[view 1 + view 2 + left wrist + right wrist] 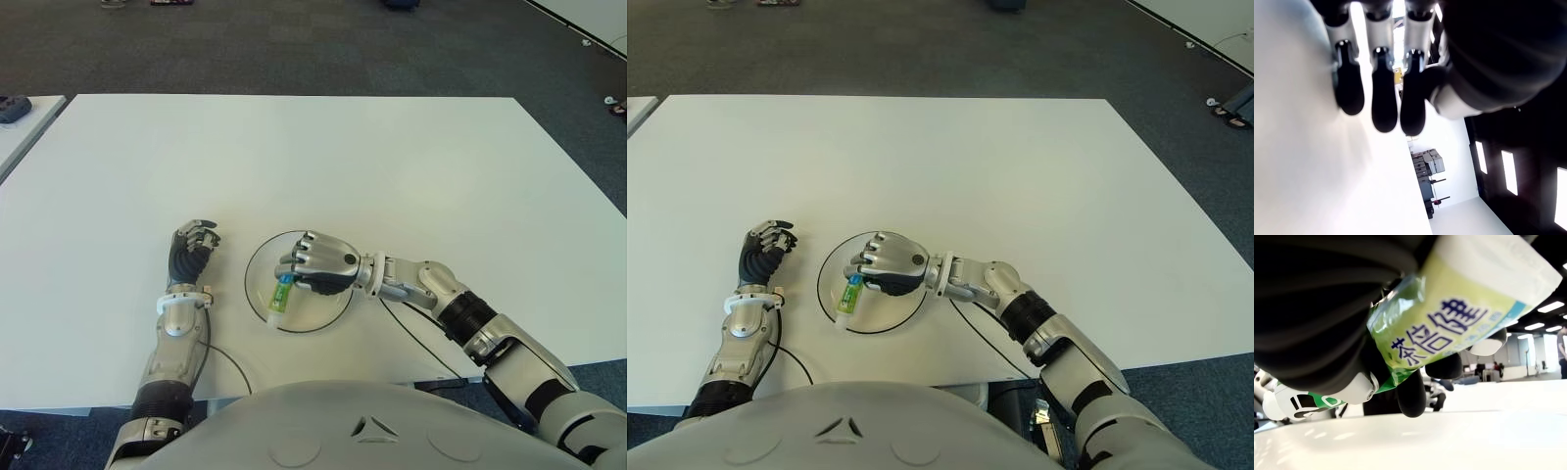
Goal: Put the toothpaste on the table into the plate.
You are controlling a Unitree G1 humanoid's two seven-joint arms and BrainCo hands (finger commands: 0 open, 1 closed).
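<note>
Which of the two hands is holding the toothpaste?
The right hand, over the plate, grips the toothpaste. The left hand, left of the plate, is curled and holds nothing.

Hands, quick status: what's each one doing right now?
Left hand: curled shut, holding nothing, left of the round clear plate.
Right hand: shut on the green-and-white toothpaste tube, over the plate.
</note>
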